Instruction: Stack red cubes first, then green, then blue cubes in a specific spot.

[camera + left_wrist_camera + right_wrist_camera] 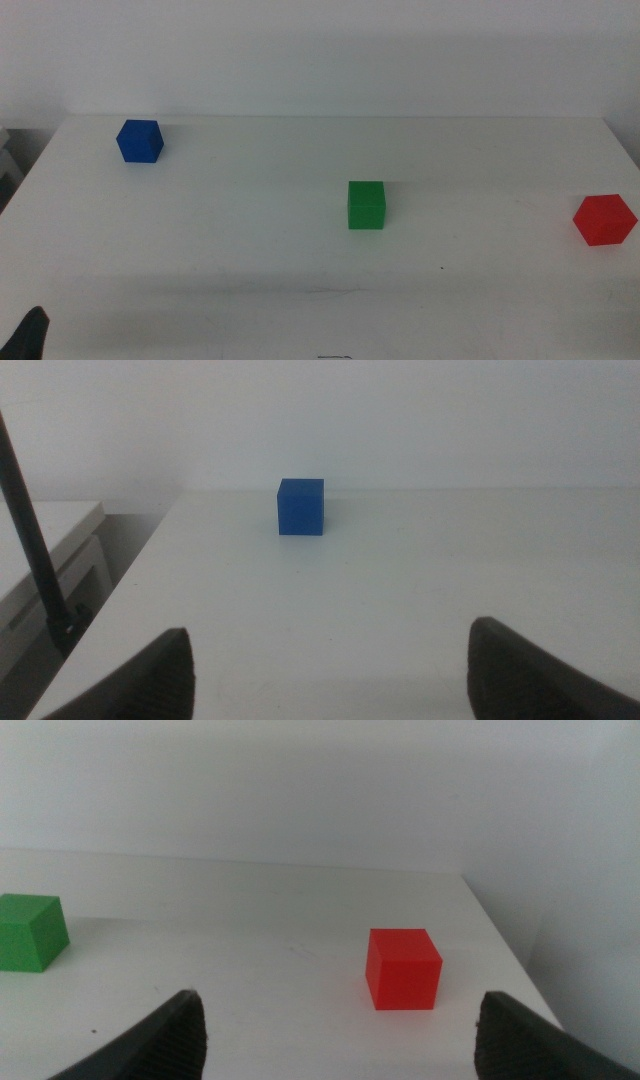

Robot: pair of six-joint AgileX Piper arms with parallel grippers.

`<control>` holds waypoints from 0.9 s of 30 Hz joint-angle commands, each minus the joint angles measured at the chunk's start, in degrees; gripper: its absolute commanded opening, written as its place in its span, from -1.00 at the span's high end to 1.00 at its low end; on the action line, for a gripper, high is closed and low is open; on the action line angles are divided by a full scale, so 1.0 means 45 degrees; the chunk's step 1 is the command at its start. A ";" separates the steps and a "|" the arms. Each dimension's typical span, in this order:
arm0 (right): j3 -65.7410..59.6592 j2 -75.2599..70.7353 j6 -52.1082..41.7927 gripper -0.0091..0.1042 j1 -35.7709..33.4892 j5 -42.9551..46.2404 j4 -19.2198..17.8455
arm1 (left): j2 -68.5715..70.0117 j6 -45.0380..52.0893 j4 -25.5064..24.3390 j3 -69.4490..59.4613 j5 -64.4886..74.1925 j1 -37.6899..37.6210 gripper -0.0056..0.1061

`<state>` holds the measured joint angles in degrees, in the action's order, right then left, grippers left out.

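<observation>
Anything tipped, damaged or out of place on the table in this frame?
Nothing stands out. The blue cube, green cube and red cube each sit flat on the white table, well apart and unstacked. The left claw and right claw are both open and hold nothing.

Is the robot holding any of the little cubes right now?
No. Left gripper and right gripper have open, empty jaws; small blue cube and red cube sit untouched on the table.
</observation>
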<state>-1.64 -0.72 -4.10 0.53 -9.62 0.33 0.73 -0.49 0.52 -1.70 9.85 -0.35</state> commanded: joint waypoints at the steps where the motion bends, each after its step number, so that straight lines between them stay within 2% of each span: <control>1: 0.0290 -0.0188 0.0042 -0.78 0.0096 0.0965 0.0266 | 0.0222 -0.0148 0.0046 0.0046 -0.0977 -0.0032 -0.77; 5: 0.0966 0.0501 0.0132 -0.78 0.0096 0.0357 0.0692 | 0.0222 -0.0148 0.0046 0.0046 -0.0977 -0.0032 -0.77; 12: 0.4243 0.4531 0.0134 -0.78 0.0096 -0.2278 0.0578 | 0.0222 -0.0148 0.0046 0.0046 -0.0977 -0.0032 -0.77; 14: 0.5516 0.5879 0.0169 -0.78 0.0096 -0.3630 0.0602 | 0.0222 -0.0148 0.0046 0.0046 -0.0977 -0.0032 -0.77; 19: 0.9376 0.9297 0.0169 -0.78 0.0096 -0.8890 0.0570 | 0.0222 -0.0148 0.0046 0.0046 -0.0977 -0.0032 -0.77; 21: 1.0410 1.0330 0.0169 -0.78 0.0096 -1.0149 0.0570 | 0.0222 -0.0148 0.0046 0.0046 -0.0977 -0.0032 -0.77; 24: 1.1428 1.1380 0.0169 -0.78 0.0096 -1.0850 0.0570 | 0.0222 -0.0148 0.0046 0.0046 -0.0977 -0.0032 -0.77; 27: 1.1673 1.2067 0.0169 -0.78 0.0096 -1.0566 0.0570 | 0.0222 -0.0148 0.0046 0.0046 -0.0977 -0.0032 -0.77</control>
<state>48.51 52.45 -3.27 0.53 -58.98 3.20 0.73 -0.49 0.52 -1.70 9.85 -0.35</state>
